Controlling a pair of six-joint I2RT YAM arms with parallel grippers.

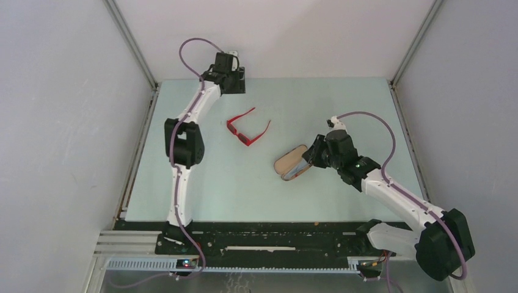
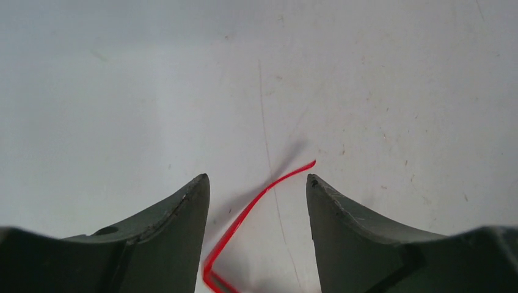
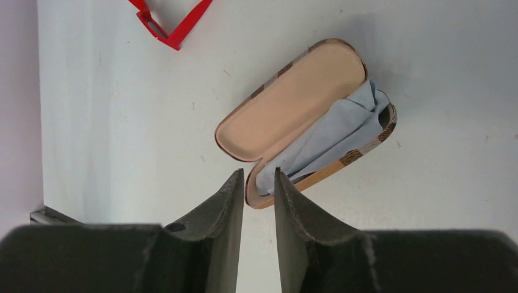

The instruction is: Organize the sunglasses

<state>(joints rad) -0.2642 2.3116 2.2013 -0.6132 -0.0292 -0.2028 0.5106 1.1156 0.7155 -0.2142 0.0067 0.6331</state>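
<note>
**Pale table (image 1: pixel 201 195), sunglasses (image 1: pixel 247 129) lying loose, case (image 1: pixel 288 163) open beside them**

White walls (image 1: pixel 67 122) close in the pale green tabletop on three sides. From above, the left arm (image 1: pixel 183 143) rises along the left side of the frame and reaches to the upper middle, near the table's far edge. Its wrist view looks down on the table. There the left gripper (image 2: pixel 256 178) has its fingers spread wide, clamped on nothing. One thin red arm of the sunglasses lies on the table in the gap between them and touches neither finger.

Just left of the frame's centre in the top view, the sunglasses rest flat on the table with both arms unfolded, pointing to the upper right. They are below and right of the left gripper and apart from the case.

Right of centre lies the brown plaid case, hinged open, its tan lining facing up. A pale blue cloth (image 3: pixel 330 134) is bunched in its lower half.

At the case's right end sits the right gripper (image 3: pixel 258 172), on the right arm (image 1: pixel 397 195) that comes in from the lower right corner. Its fingers stand a narrow gap apart. The case's near end shows in that gap, but they do not pinch its rim.
</note>
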